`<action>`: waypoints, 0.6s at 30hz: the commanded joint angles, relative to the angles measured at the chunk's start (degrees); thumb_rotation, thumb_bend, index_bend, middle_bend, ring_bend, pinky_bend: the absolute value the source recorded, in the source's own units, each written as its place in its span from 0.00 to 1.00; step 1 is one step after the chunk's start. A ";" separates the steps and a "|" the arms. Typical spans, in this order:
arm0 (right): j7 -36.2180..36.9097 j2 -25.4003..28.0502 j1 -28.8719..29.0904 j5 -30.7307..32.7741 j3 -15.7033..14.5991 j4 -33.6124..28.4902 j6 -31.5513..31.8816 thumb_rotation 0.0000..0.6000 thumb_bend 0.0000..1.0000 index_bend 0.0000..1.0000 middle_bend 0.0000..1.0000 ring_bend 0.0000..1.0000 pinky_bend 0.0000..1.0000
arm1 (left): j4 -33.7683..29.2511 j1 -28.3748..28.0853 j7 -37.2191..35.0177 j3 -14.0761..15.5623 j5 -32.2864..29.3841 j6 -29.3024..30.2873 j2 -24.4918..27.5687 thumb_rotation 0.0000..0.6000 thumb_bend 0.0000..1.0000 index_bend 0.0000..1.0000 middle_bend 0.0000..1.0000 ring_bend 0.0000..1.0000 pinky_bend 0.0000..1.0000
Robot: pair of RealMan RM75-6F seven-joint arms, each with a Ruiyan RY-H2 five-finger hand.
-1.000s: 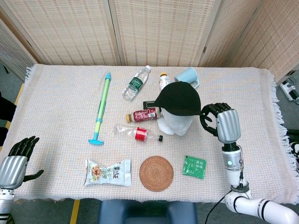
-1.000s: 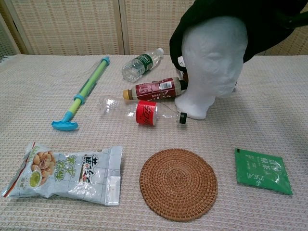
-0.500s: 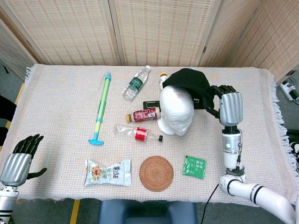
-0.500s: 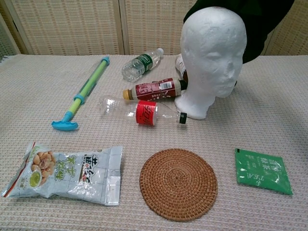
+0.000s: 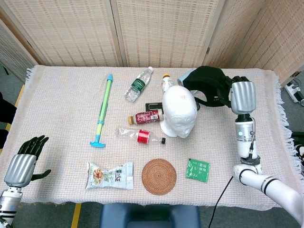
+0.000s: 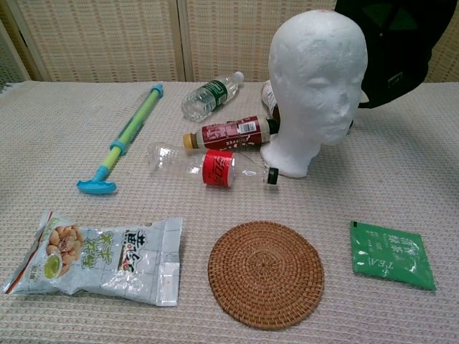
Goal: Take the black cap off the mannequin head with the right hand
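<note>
The white mannequin head (image 5: pixel 178 110) (image 6: pixel 318 86) stands bare at the middle right of the table. The black cap (image 5: pixel 205 85) (image 6: pixel 398 46) hangs in the air to its right and a little behind it, clear of the head. My right hand (image 5: pixel 241 95) grips the cap by its right side, raised above the table. My left hand (image 5: pixel 23 161) hovers at the near left corner, fingers apart, holding nothing; the chest view does not show it.
Beside the head lie a red-labelled bottle (image 5: pixel 146 117), a clear cola bottle (image 5: pixel 140 135) and a water bottle (image 5: pixel 138 85). A green-blue water pump (image 5: pixel 103 110) lies left. Near the front edge are a snack bag (image 5: pixel 109 175), a woven coaster (image 5: pixel 159 176) and a green tea packet (image 5: pixel 197 170).
My right hand has lifted the cap off the mannequin head and carried it up, back and to the right. The head now stands uncovered. The left hand barely moved.
</note>
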 commanded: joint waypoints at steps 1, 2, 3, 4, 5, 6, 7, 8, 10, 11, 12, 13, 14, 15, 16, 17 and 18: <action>0.84 3.42 -2.20 -1.22 -2.56 -2.02 -0.45 1.00 0.74 0.82 0.69 0.52 0.50 | -0.25 -0.03 0.22 0.05 0.04 0.06 0.09 1.00 0.11 0.07 0.10 0.08 0.16; 1.25 4.43 -2.86 -1.46 -3.23 -3.02 -0.59 1.00 0.74 0.82 0.70 0.52 0.51 | -0.35 -0.03 0.33 0.09 0.04 0.05 0.13 1.00 0.11 0.07 0.10 0.08 0.16; 1.63 5.49 -3.56 -1.71 -3.98 -4.13 -0.82 1.00 0.74 0.82 0.70 0.52 0.51 | -0.48 -0.04 0.45 0.13 0.03 0.02 0.17 1.00 0.11 0.07 0.10 0.08 0.16; 1.95 6.95 -4.50 -2.17 -5.10 -5.65 -1.11 1.00 0.74 0.82 0.70 0.52 0.51 | -0.67 -0.05 0.59 0.18 0.02 -0.01 0.22 1.00 0.11 0.07 0.10 0.08 0.16; 2.07 8.02 -5.20 -2.61 -5.98 -6.79 -1.25 1.00 0.74 0.82 0.70 0.52 0.51 | -0.81 -0.06 0.67 0.21 0.04 0.00 0.25 1.00 0.11 0.07 0.10 0.08 0.16; 2.25 9.09 -5.88 -3.13 -6.89 -7.98 -1.35 1.00 0.74 0.82 0.70 0.52 0.52 | -0.93 -0.06 0.75 0.23 0.08 0.04 0.25 1.00 0.11 0.07 0.10 0.08 0.16; 2.52 10.47 -6.80 -3.80 -8.05 -9.54 -1.39 1.00 0.74 0.82 0.70 0.52 0.52 | -1.06 -0.04 0.83 0.29 0.13 0.10 0.26 1.00 0.11 0.07 0.10 0.08 0.16; 2.66 11.44 -7.45 -4.28 -8.88 -10.59 -1.38 1.00 0.74 0.82 0.70 0.52 0.52 | -1.15 -0.03 0.88 0.33 0.15 0.12 0.27 1.00 0.11 0.07 0.10 0.08 0.16; 3.24 13.67 -8.87 -5.33 -10.62 -12.96 -1.32 1.00 0.74 0.82 0.70 0.52 0.52 | -1.33 0.03 0.98 0.43 0.18 0.19 0.36 1.00 0.11 0.07 0.10 0.08 0.16; 3.47 14.55 -9.42 -5.73 -11.30 -13.84 -1.28 1.00 0.74 0.82 0.70 0.52 0.53 | -1.40 0.06 1.04 0.47 0.16 0.21 0.41 1.00 0.11 0.07 0.10 0.08 0.16; 3.74 15.70 -10.06 -6.36 -12.24 -14.91 -1.35 1.00 0.74 0.82 0.70 0.52 0.53 | -1.49 0.12 1.10 0.51 0.14 0.29 0.48 1.00 0.11 0.07 0.10 0.08 0.16; 3.81 16.45 -10.45 -6.77 -12.90 -15.55 -1.49 1.00 0.74 0.82 0.70 0.52 0.53 | -1.55 0.17 1.14 0.54 0.13 0.36 0.53 1.00 0.11 0.07 0.10 0.08 0.16; 3.65 17.10 -10.74 -7.19 -13.59 -16.01 -1.75 1.00 0.74 0.82 0.70 0.52 0.54 | -1.63 0.23 1.17 0.58 0.14 0.43 0.56 1.00 0.11 0.07 0.10 0.08 0.16; 3.32 17.65 -10.95 -7.84 -14.49 -16.33 -2.15 1.00 0.74 0.82 0.70 0.52 0.54 | -1.72 0.29 1.20 0.63 0.17 0.53 0.57 1.00 0.11 0.07 0.10 0.08 0.16; 3.02 17.75 -10.99 -8.34 -15.13 -16.30 -2.47 1.00 0.74 0.82 0.70 0.52 0.54 | -1.78 0.31 1.24 0.67 0.20 0.57 0.56 1.00 0.11 0.07 0.10 0.08 0.16; 2.68 17.62 -10.93 -8.74 -15.72 -16.04 -2.89 1.00 0.74 0.82 0.70 0.52 0.54 | -1.83 0.32 1.27 0.71 0.24 0.59 0.53 1.00 0.11 0.07 0.10 0.08 0.16; 2.15 17.06 -10.72 -9.28 -16.49 -15.29 -3.55 1.00 0.74 0.82 0.70 0.52 0.54 | -1.92 0.34 1.31 0.77 0.34 0.63 0.46 1.00 0.11 0.07 0.10 0.08 0.16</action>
